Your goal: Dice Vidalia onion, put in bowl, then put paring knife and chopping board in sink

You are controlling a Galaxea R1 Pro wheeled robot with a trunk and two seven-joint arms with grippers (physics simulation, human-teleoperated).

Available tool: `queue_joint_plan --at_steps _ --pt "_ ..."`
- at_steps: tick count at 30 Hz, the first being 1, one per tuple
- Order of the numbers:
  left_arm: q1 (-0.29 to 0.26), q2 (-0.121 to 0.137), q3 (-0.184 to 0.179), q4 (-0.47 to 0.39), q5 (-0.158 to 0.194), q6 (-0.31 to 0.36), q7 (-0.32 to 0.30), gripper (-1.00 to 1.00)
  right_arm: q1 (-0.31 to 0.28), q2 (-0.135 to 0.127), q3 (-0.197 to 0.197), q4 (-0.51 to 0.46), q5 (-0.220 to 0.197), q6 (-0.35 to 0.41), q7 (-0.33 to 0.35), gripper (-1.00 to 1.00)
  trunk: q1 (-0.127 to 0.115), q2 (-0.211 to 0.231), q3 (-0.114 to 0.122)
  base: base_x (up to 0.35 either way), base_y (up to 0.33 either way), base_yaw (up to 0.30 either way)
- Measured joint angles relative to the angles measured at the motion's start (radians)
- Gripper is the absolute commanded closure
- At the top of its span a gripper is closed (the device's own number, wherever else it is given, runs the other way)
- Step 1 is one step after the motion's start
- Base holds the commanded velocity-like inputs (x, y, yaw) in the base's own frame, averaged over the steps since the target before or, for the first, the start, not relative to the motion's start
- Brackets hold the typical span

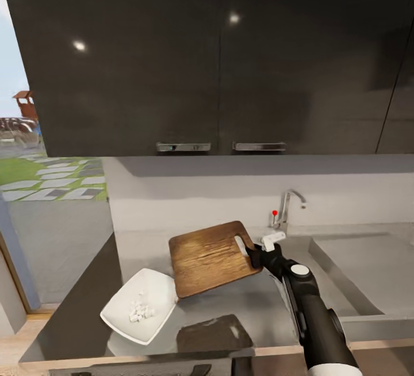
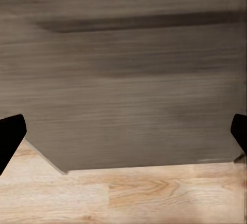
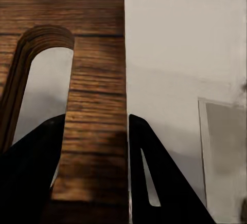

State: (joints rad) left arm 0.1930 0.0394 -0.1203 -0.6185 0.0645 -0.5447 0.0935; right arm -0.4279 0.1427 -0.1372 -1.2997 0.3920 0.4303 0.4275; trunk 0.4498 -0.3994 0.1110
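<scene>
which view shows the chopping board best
The head view: the whole chopping board shows there, tilted above the countertop, held at its handle end by the right gripper. The right wrist view gives just a close-up of the handle slot strip between the jaws. The left wrist view faces cabinet front and floor.

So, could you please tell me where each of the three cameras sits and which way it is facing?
Head view: on the head, looking forward and down at the countertop, sink and bowl; right arm and right end effector show.
Left wrist view: on the left arm, facing a dark cabinet front and wood floor; black fingertips show.
Right wrist view: on the right arm, looking along fingers clamping the chopping board.
Head and right wrist views share the board.
</scene>
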Motion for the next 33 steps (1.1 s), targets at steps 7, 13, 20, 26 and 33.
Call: queue_joint_plan --at_steps 7,13,20,26,33 --pt "0.0 0.0 0.0 -0.001 0.0 0.0 0.0 -1.0 0.0 0.03 -0.219 0.018 -0.027 -0.001 -0.159 1.0 0.0 0.0 0.0 -0.097 -0.279 0.0" --pt "0.0 0.0 0.0 -0.003 0.0 -0.001 0.0 -1.0 0.0 0.03 -0.279 0.073 -0.23 -0.098 -0.499 1.0 0.0 0.0 0.0 -0.017 -0.046 0.0" --pt "0.0 0.0 0.0 -0.005 0.0 -0.001 0.0 -1.0 0.0 0.031 -0.259 0.114 -0.34 -0.212 -0.908 1.0 0.0 0.0 0.0 0.0 -0.001 0.0" --pt "0.0 0.0 0.0 -0.003 0.0 -0.001 0.0 -1.0 -0.002 0.031 -0.154 0.113 -0.406 -0.211 -1.21 1.0 0.0 0.0 0.0 0.0 0.0 0.0" --pt "0.0 0.0 0.0 -0.004 0.0 -0.001 0.0 -1.0 -0.006 0.031 -0.129 0.112 -0.606 -0.192 -1.409 1.0 0.0 0.0 0.0 0.0 0.0 0.0"
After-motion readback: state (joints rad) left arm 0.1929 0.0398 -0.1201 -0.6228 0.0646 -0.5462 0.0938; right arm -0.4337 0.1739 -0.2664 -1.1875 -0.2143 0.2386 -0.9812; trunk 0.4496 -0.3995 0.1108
